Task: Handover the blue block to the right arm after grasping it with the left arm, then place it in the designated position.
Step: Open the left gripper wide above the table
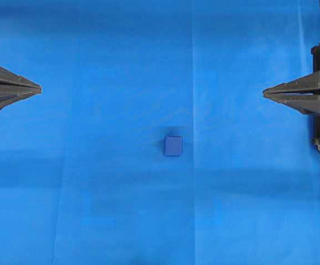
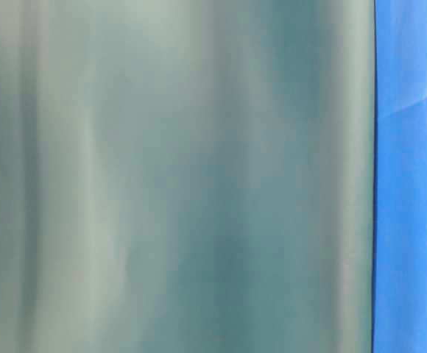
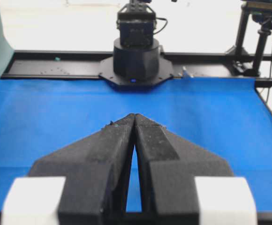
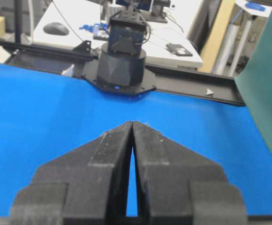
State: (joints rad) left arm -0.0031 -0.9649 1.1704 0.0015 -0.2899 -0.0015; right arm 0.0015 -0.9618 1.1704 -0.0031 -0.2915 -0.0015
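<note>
The blue block point(image 1: 172, 146), a small dark-blue cube, lies on the bright blue cloth a little right of centre in the overhead view. My left gripper point(image 1: 39, 88) sits at the far left edge, shut, its tips touching and holding nothing point(image 3: 134, 115). At the far right edge my right gripper point(image 1: 265, 93) is shut and empty as well point(image 4: 132, 123). Both point toward the middle, each well apart from the block. The block shows in neither wrist view.
The blue cloth point(image 1: 94, 193) covers the table. The opposite arm's black base point(image 3: 136, 61) stands at the far end of the left wrist view, and the other base point(image 4: 123, 65) in the right wrist view. A grey-green sheet point(image 2: 177, 176) fills most of the table-level view.
</note>
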